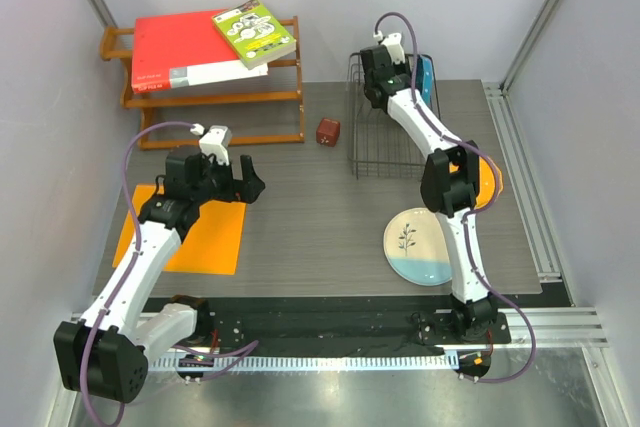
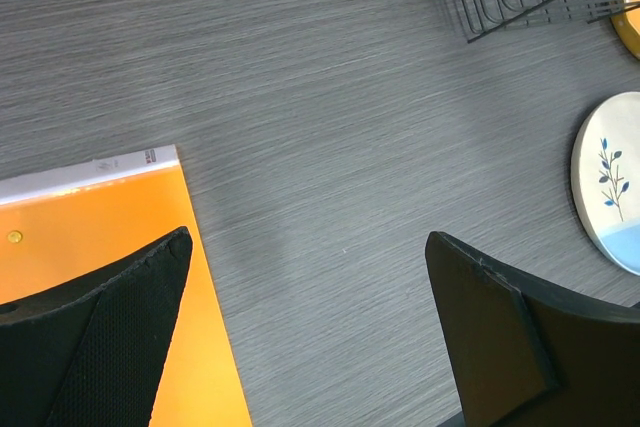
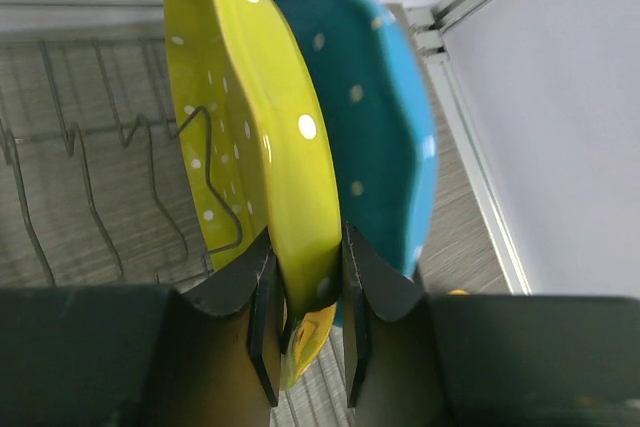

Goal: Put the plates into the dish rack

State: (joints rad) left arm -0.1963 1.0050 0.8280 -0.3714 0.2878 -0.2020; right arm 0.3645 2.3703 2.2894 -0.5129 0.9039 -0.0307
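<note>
My right gripper (image 3: pixel 305 242) is shut on the rim of the lime green dotted plate (image 3: pixel 235 117) and holds it upright over the black wire dish rack (image 3: pixel 80 177). The blue dotted plate (image 3: pixel 375 97) stands on edge just right of it. In the top view the right gripper (image 1: pixel 390 59) is over the rack (image 1: pixel 372 152), the blue plate (image 1: pixel 424 75) shows beside it, and the green plate is hidden. The cream sprig plate (image 1: pixel 420 245) lies flat on the table. The orange-yellow plate (image 1: pixel 488 182) is partly hidden behind the right arm. My left gripper (image 1: pixel 240 179) is open and empty above the table.
An orange mat (image 1: pixel 200 237) lies under the left arm. A wooden shelf (image 1: pixel 215 97) with books stands at the back left. A small dark-red box (image 1: pixel 328 132) sits left of the rack. A metal rail (image 1: pixel 525 187) runs along the table's right edge.
</note>
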